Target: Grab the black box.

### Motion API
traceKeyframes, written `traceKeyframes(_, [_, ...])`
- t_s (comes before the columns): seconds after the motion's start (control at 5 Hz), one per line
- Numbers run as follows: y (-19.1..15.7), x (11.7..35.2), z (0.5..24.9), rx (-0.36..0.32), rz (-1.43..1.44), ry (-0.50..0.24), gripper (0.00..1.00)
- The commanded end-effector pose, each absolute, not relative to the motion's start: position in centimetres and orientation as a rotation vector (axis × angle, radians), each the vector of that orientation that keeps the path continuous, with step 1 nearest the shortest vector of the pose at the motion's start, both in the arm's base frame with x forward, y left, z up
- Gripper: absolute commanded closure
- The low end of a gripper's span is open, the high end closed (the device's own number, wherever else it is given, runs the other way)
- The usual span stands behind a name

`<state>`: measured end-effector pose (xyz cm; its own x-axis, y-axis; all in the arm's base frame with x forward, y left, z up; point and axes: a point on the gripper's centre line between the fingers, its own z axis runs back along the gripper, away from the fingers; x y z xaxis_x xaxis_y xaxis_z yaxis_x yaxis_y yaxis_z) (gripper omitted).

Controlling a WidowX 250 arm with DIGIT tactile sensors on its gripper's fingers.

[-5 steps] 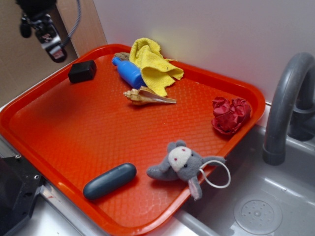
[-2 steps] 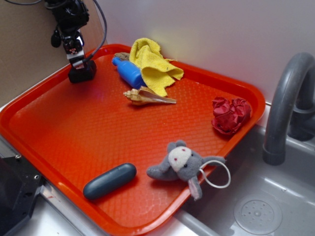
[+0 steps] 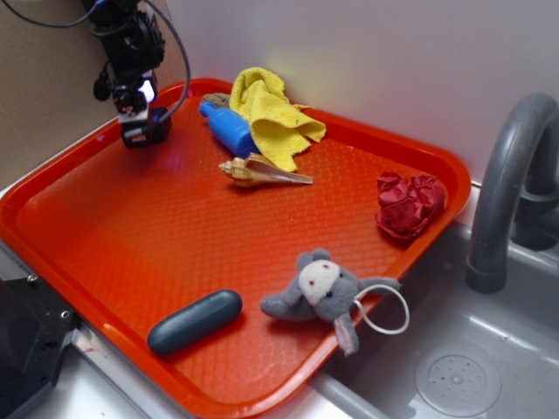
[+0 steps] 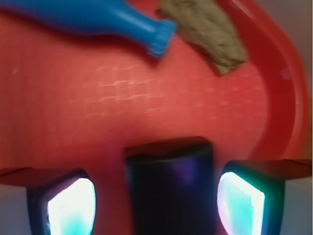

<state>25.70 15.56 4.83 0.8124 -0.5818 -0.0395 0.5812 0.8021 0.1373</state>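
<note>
- Fingers (image 4: 156,205) spread open, one pad (image 4: 73,208) on each side of the black box (image 4: 171,188); gaps show, nothing gripped.
- Box sits on the red tray (image 3: 175,227), between the fingers.
- Beyond the fingers in the tray: blue bottle (image 4: 93,17), brown lump (image 4: 205,29), yellow cloth (image 3: 271,113), shell (image 3: 262,172).

Soft, even light leaves the exterior view sharp with faint shadows on the red tray (image 3: 367,148), while the wrist view is blurred throughout, the black box (image 4: 171,186) dark between two glowing white-cyan finger pads (image 4: 73,208).
</note>
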Motion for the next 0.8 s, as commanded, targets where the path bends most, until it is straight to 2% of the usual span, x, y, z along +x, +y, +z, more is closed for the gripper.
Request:
traceKeyframes(0.0, [16.6,26.6,3.5,0.188,-0.638,-0.004,0.00])
traceKeyframes(0.2, [17.3,27.2,3.5,0.171,-0.626,0.019,0.00])
traceKeyframes(0.4, [17.5,27.1,3.6,0.171,-0.604,0.034,1.00])
traceKeyframes(0.6, [17.4,26.8,4.8,0.175,-0.547,0.026,1.00])
